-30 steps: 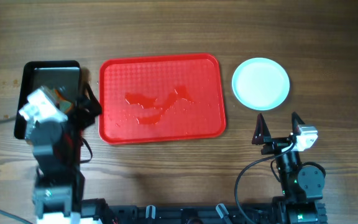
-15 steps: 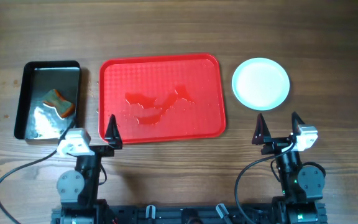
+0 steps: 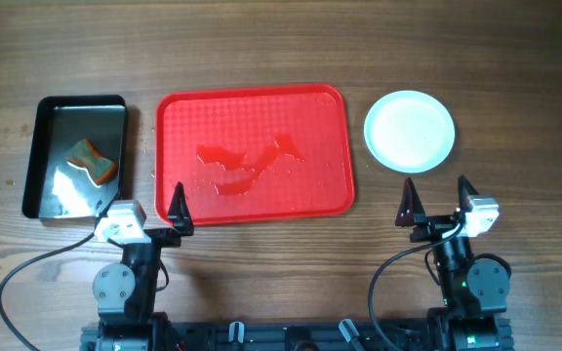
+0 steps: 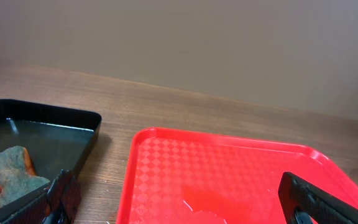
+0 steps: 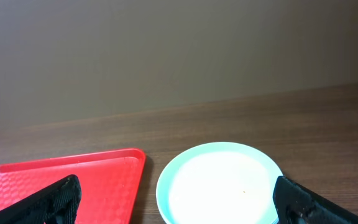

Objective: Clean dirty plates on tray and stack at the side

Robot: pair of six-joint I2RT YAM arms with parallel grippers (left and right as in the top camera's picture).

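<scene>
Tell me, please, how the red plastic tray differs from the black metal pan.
The red rectangular plastic tray is larger and shallower; the black metal pan is smaller and deeper. The tray carries only wet smears; the pan holds an orange-edged sponge. Both are rounded-cornered rectangles on the wooden table.

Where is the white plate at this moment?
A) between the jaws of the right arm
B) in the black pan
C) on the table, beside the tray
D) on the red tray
C: the plate lies on the wood of the table, apart from the right edge of the tray.
</scene>
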